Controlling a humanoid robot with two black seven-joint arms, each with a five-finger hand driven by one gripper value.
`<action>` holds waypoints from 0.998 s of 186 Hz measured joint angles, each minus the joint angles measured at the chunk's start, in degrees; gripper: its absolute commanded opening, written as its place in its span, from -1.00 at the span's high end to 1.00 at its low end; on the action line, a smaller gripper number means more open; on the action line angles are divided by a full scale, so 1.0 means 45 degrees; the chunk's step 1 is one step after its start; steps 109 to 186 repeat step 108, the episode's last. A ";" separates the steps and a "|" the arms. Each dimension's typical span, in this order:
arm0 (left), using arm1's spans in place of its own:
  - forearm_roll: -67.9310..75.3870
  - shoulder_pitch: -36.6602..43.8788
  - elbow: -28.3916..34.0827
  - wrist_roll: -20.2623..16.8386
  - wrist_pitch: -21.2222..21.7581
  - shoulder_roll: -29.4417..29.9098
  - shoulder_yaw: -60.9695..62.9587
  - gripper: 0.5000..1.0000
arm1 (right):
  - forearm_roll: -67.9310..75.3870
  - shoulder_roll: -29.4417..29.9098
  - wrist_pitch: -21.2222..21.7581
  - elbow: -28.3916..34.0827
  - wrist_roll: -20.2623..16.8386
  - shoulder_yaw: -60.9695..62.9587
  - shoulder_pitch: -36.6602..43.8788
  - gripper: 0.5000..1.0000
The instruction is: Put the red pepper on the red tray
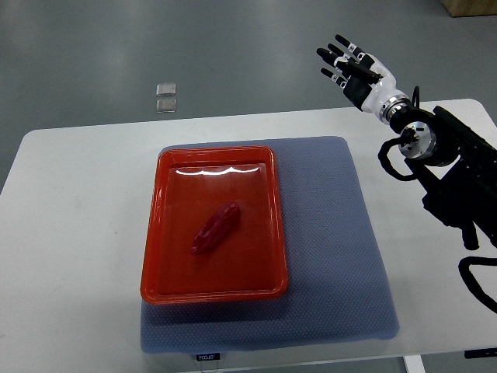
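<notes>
The red pepper (216, 228) lies slantwise near the middle of the red tray (159, 233), which sits on a blue-grey mat (334, 233) spread over the white table (70, 202). The right hand (356, 68) is well apart from it, raised beyond the table's far right corner on an arm that enters from the right edge, its black-tipped fingers (335, 57) stretched out straight and spread, grasping nothing. Two small clear squares (166, 97) rest on the grey floor beyond the table.
</notes>
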 measured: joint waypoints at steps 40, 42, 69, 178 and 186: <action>0.0000 0.0068 -0.0001 0.0001 0.0000 0.0000 0.0024 -1.00 | 0.2050 0.0011 -0.0001 -0.0565 0.0636 0.0052 -0.0545 -0.66; 0.0000 0.0069 -0.0001 0.0001 0.0000 0.0000 0.0026 -1.00 | 0.2082 0.0015 0.0001 -0.0577 0.0683 0.0052 -0.0570 -0.66; 0.0000 0.0074 -0.0016 0.0000 0.0000 0.0000 0.0038 -1.00 | 0.2238 0.0018 0.0025 -0.0757 0.1271 0.0048 -0.0772 -0.66; 0.0000 0.0075 -0.0002 0.0000 0.0000 0.0000 0.0023 -1.00 | 0.2249 -0.0013 0.0053 -0.0878 0.1445 0.0020 -0.0805 -0.66; 0.0000 0.0075 -0.0002 0.0000 0.0000 0.0000 0.0023 -1.00 | 0.2249 -0.0013 0.0053 -0.0878 0.1445 0.0020 -0.0805 -0.66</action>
